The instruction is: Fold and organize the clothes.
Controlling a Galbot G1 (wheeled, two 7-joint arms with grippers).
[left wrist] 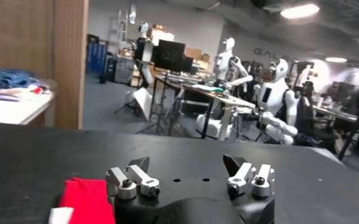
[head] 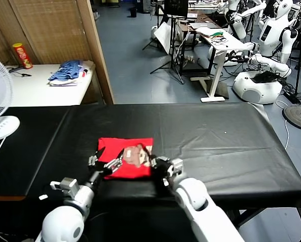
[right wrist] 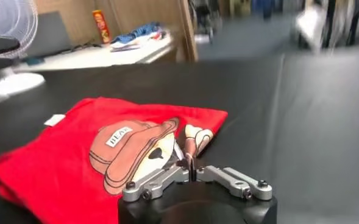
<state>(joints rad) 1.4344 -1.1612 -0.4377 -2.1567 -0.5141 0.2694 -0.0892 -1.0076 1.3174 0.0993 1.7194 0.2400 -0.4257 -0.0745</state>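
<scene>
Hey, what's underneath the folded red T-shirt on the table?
The red T-shirt lies on the black table cover, which shows all around it. Whatever is directly beneath the shirt is covered.

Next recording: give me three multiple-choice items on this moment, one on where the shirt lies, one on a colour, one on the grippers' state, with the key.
1. Where does the red T-shirt lie?
A. On the black table, at its near edge
B. On the white side table
C. On the floor

2. What colour is the cartoon print on the shirt?
A. Blue and yellow
B. Brown and white
C. Green and black

3. How do the grippers stand?
A. Both open
B. Left gripper shut, right open
C. Left open, right gripper shut on the shirt's edge

Key: 1 A, the head view shows it folded on the black cover; 2 B, the right wrist view shows it; 3 C, left fingers stand apart, right fingertips meet on fabric.
</scene>
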